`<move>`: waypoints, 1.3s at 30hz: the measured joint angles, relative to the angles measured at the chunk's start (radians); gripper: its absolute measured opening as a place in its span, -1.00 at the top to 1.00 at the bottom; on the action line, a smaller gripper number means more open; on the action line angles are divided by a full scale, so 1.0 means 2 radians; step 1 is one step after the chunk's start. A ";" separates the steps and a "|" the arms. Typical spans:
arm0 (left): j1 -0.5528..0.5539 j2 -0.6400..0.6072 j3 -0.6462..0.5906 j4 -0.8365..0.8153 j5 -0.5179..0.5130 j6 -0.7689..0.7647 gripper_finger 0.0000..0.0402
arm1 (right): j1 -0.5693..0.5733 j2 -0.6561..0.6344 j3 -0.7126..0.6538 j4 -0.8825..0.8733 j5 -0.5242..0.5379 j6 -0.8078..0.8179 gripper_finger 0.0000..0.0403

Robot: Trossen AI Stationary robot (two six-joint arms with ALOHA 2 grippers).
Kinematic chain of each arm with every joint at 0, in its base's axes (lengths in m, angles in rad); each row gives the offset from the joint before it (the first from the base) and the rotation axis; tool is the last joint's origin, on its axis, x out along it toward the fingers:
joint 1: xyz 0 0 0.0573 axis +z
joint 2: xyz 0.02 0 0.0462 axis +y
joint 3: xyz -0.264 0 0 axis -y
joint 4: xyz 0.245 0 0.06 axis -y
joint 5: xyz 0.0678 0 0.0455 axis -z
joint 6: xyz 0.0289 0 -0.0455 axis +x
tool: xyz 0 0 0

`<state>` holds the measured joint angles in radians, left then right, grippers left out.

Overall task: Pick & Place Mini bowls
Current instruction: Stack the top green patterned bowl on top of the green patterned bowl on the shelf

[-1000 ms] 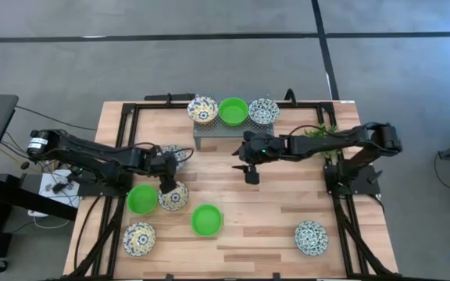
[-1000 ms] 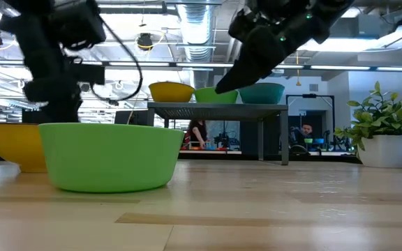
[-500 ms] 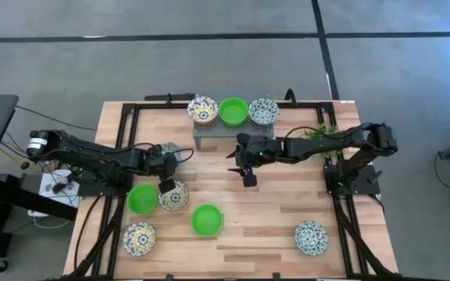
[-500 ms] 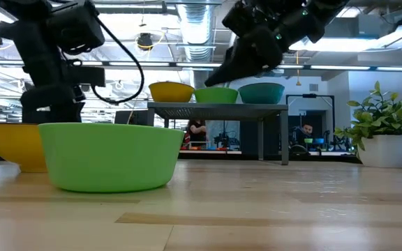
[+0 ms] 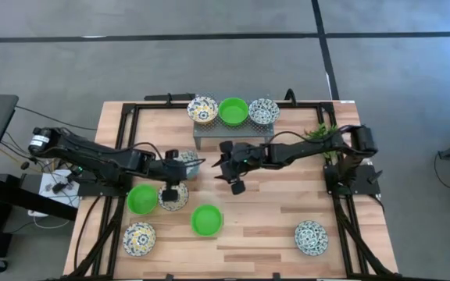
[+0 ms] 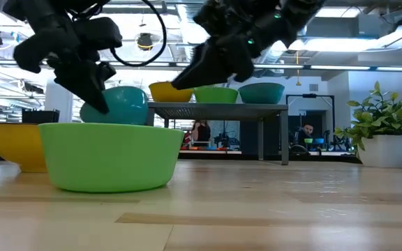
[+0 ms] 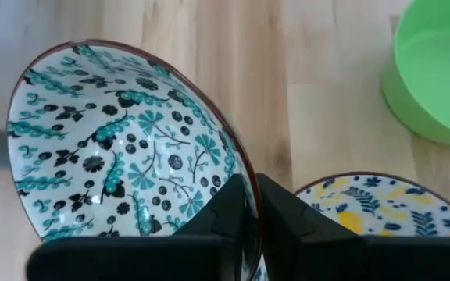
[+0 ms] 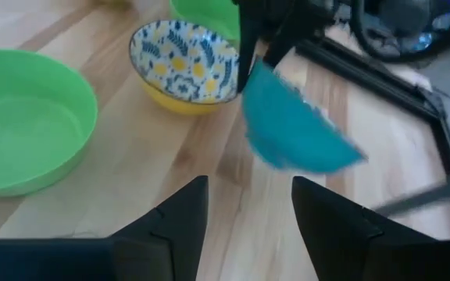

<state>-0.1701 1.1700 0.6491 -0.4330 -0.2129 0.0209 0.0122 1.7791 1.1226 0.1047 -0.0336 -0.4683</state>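
Your left gripper (image 5: 180, 165) pinches the rim of a teal floral bowl (image 7: 123, 148), jaws pressed on its edge, holding it tilted and clear of the table (image 5: 272, 218), above the yellow-toned bowl (image 5: 173, 197) and beside a green bowl (image 5: 141, 198). To its right, your right gripper (image 5: 233, 181) hangs near it with jaws spread and nothing between them. Three more bowls sit on the rack (image 5: 233, 129) behind.

overhead looks straight down, low camera level across the table (image 5: 272, 218), wrists close above bowls.
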 joint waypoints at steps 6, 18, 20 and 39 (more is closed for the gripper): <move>-0.011 0.020 0.000 0.014 -0.019 0.077 0.93 | 0.004 0.042 0.066 -0.049 -0.012 -0.028 -0.01; -0.030 0.038 -0.010 0.041 -0.033 0.158 0.91 | 0.001 0.087 0.137 -0.112 -0.015 -0.085 -0.01; -0.032 0.041 -0.013 0.046 -0.033 0.159 0.90 | 0.001 0.087 0.138 -0.111 -0.015 -0.098 0.00; -0.046 0.045 -0.018 0.122 -0.035 0.236 0.88 | -0.010 0.086 0.140 -0.144 -0.028 -0.111 0.09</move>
<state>-0.2629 1.2606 0.6132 -0.1892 -0.2839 0.4929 -0.0082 1.9519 1.4033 -0.1840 -0.0895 -0.6912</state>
